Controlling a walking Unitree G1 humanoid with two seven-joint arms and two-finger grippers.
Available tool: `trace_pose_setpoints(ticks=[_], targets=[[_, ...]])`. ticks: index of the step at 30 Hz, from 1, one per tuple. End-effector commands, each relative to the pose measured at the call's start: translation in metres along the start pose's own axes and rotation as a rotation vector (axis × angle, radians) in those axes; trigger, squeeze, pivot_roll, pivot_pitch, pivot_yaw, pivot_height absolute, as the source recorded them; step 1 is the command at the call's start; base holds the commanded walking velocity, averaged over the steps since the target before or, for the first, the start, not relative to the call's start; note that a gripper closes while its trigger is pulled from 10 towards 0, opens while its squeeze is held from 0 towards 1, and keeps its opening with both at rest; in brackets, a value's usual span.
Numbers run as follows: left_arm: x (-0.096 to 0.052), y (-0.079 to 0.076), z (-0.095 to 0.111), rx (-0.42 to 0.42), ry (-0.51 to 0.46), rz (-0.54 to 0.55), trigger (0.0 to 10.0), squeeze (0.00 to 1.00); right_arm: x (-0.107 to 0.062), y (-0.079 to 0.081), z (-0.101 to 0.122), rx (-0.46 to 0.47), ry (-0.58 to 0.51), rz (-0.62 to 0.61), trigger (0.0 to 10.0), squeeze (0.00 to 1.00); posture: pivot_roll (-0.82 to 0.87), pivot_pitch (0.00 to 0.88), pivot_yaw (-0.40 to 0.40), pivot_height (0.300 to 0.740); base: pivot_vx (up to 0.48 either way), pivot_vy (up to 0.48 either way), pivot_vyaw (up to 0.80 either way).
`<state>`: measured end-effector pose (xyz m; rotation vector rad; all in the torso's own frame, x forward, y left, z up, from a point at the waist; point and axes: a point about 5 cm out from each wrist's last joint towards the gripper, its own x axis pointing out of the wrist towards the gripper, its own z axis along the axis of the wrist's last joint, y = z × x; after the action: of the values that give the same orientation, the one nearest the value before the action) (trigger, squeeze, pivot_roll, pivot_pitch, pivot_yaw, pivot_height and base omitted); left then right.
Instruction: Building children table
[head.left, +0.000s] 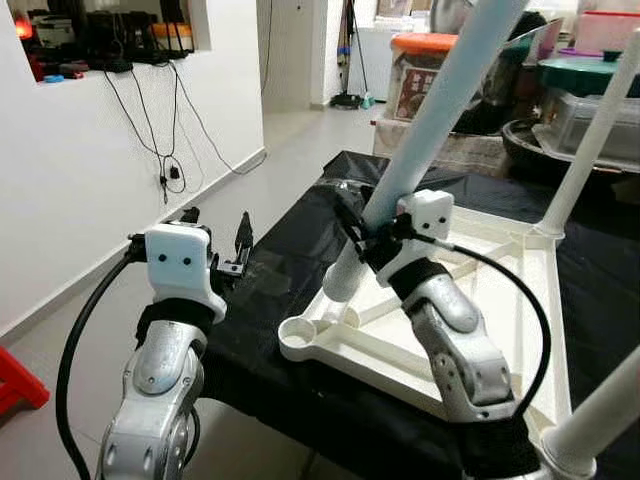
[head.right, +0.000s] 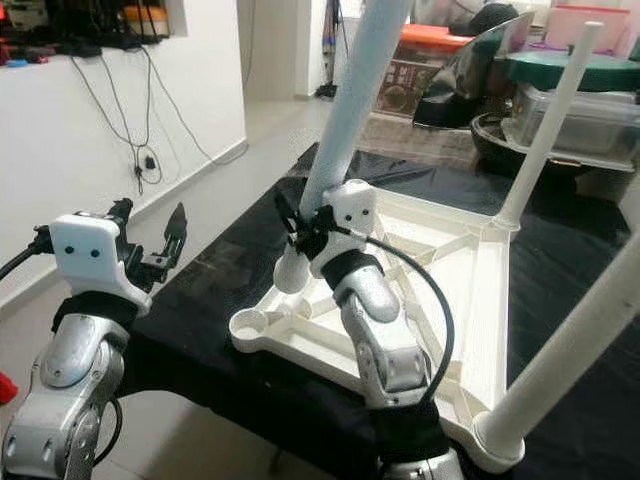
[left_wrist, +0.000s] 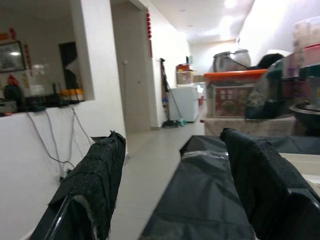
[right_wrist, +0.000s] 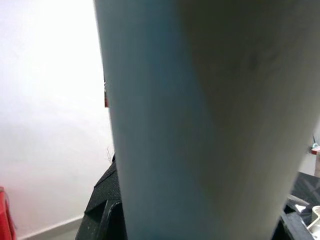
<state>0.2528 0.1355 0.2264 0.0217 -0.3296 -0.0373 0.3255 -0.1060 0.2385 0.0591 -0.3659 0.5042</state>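
Children's tabletop (head.left: 500, 290) lies upside down on the black-covered desk (head.left: 300, 260), two legs already standing at its far and near right corners. Right end effector (head.left: 365, 245) is clamped around a tilted white leg (head.left: 440, 100) above the empty near-left socket (head.left: 300, 335); next, seating it there. Left end effector (head.left: 225, 245) hovers spread, empty, by the desk's left edge.

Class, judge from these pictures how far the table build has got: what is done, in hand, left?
Done: two legs stand in the upturned tabletop. In hand: the right gripper holds a tilted third leg. Left: seating it in its empty corner socket, then fitting the fourth leg.
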Motion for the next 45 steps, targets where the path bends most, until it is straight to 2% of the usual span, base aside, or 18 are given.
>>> trace_pose_setpoints(ticks=[1, 5, 7, 8, 9, 11, 12, 13, 15, 16, 18, 20, 21, 22, 25, 33, 36, 45], targets=[[-0.003, 0.000, -0.002, -0.002, 0.018, 0.001, 10.0, 0.00, 0.005, 0.000, 0.003, 0.008, -0.013, 0.020, 10.0, 0.00, 0.06, 0.000, -0.045, 0.740, 0.000, 0.000, 0.80], [-0.012, -0.005, -0.006, -0.011, 0.052, -0.029, 10.0, 0.00, 0.015, -0.008, 0.000, 0.017, 0.016, 0.055, 10.0, 0.00, 0.07, 0.006, -0.050, 0.740, 0.000, 0.000, 0.80], [-0.022, -0.010, -0.009, -0.025, 0.087, -0.053, 10.0, 0.00, 0.028, -0.020, 0.001, 0.054, 0.057, 0.093, 10.0, 0.00, 0.08, 0.051, -0.054, 0.740, 0.000, 0.000, 0.00], [-0.022, -0.010, -0.009, -0.025, 0.087, -0.053, 10.0, 0.00, 0.028, -0.020, 0.001, 0.054, 0.057, 0.093, 10.0, 0.00, 0.08, 0.051, -0.054, 0.740, 0.000, 0.000, 0.00], [-0.026, -0.012, -0.009, -0.033, 0.101, -0.061, 10.0, 0.00, 0.035, -0.028, 0.003, 0.074, 0.074, 0.105, 10.0, 0.00, 0.08, 0.069, -0.055, 0.740, 0.000, 0.000, 0.00], [-0.026, -0.012, -0.009, -0.033, 0.101, -0.061, 10.0, 0.00, 0.035, -0.028, 0.003, 0.074, 0.074, 0.105, 10.0, 0.00, 0.08, 0.069, -0.055, 0.740, 0.000, 0.000, 0.00], [-0.029, -0.014, -0.010, -0.042, 0.114, -0.071, 10.0, 0.00, 0.041, -0.037, 0.006, 0.115, 0.089, 0.118, 10.0, 0.00, 0.09, 0.095, -0.052, 0.740, 0.000, 0.000, 0.00], [-0.033, -0.015, -0.009, -0.050, 0.125, -0.083, 10.0, 0.00, 0.046, -0.042, 0.008, 0.147, 0.118, 0.183, 10.0, 0.00, 0.10, 0.128, -0.052, 0.740, 0.000, 0.000, 0.00], [-0.033, -0.015, -0.009, -0.050, 0.125, -0.083, 10.0, 0.00, 0.046, -0.042, 0.008, 0.147, 0.118, 0.183, 10.0, 0.00, 0.10, 0.128, -0.052, 0.740, 0.000, 0.000, 0.00], [-0.036, -0.017, -0.008, -0.055, 0.135, -0.093, 10.0, 0.00, 0.048, -0.045, 0.008, 0.179, 0.157, 0.253, 10.0, 0.00, 0.10, 0.144, -0.049, 0.740, 0.000, 0.000, 0.00], [-0.040, -0.019, -0.007, -0.063, 0.150, -0.108, 10.0, 0.00, 0.044, -0.043, 0.008, 0.211, 0.216, 0.435, 10.0, 0.00, 0.11, 0.166, -0.052, 0.740, 0.000, 0.000, 0.00], [-0.040, -0.019, -0.007, -0.063, 0.150, -0.108, 10.0, 0.00, 0.044, -0.043, 0.008, 0.211, 0.216, 0.435, 10.0, 0.00, 0.11, 0.166, -0.052, 0.740, 0.000, 0.000, 0.00], [-0.043, -0.020, -0.007, -0.064, 0.159, -0.115, 10.0, 0.00, 0.039, -0.041, 0.009, 0.219, 0.226, 0.535, 10.0, 0.00, 0.11, 0.187, -0.046, 0.740, 0.000, 0.000, 0.00], [-0.048, -0.022, -0.007, -0.076, 0.176, -0.122, 10.0, 0.00, 0.033, -0.040, 0.013, 0.249, 0.222, 0.691, 10.0, 0.00, 0.11, 0.205, -0.041, 0.740, 0.000, 0.000, 0.00], [-0.052, -0.023, -0.006, -0.079, 0.188, -0.126, 10.0, 0.00, 0.030, -0.040, 0.018, 0.267, 0.203, 0.764, 10.0, 0.00, 0.12, 0.217, -0.038, 0.740, 0.000, 0.000, 0.00], [-0.056, -0.025, -0.005, -0.079, 0.205, -0.135, 10.0, 0.00, 0.033, -0.041, 0.021, 0.332, 0.156, 0.835, 10.0, 0.00, 0.12, 0.230, -0.037, 0.740, 0.000, 0.000, 0.00], [-0.059, -0.025, -0.004, -0.074, 0.215, -0.140, 10.0, 0.00, 0.034, -0.036, 0.021, 0.366, 0.120, 0.878, 10.0, 0.00, 0.13, 0.235, -0.036, 0.740, 0.000, 0.000, 0.00], [-0.062, -0.027, -0.003, -0.069, 0.227, -0.143, 10.0, 0.00, 0.031, -0.028, 0.011, 0.365, 0.134, 0.937, 10.0, 0.00, 0.13, 0.239, -0.035, 0.740, 0.000, 0.000, 0.00]])
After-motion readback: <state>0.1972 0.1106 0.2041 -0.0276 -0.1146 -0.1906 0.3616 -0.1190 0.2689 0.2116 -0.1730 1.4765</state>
